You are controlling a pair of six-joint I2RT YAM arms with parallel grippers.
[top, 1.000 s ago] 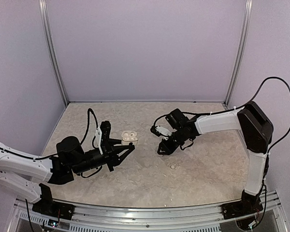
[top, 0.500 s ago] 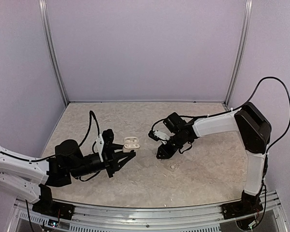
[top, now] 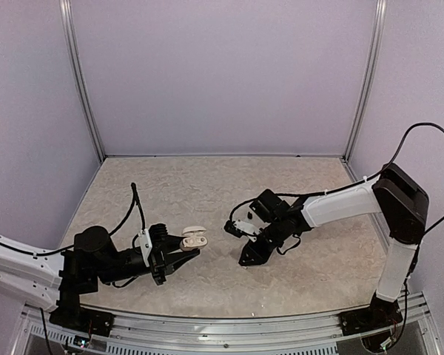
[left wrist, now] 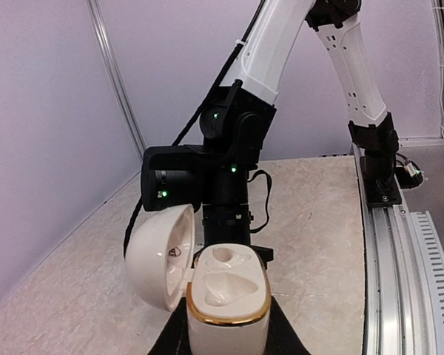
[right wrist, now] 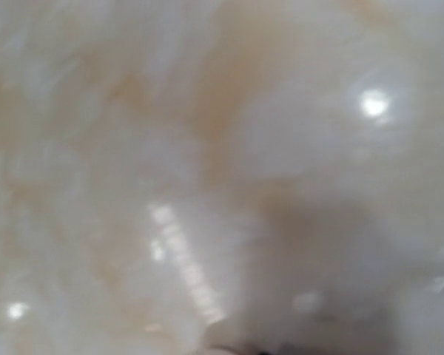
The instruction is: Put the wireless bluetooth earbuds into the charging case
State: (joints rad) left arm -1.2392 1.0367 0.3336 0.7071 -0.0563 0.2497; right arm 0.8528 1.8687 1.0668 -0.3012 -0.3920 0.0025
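Cream-white charging case (left wrist: 226, 307), gold rim; beige marbled table (top: 207, 181); lilac walls (top: 222, 74).

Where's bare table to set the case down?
Free: the far strip of table along the back wall, and the near-right patch between right end effector and front rail. Crowded: between charging case and that end effector.

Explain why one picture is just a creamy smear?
Right wrist view: out of focus, seemingly too close to the mottled beige tabletop, with glare spots. Left wrist view: open white gold-rimmed charging case sharp. Top external view: even light, soft shadows.
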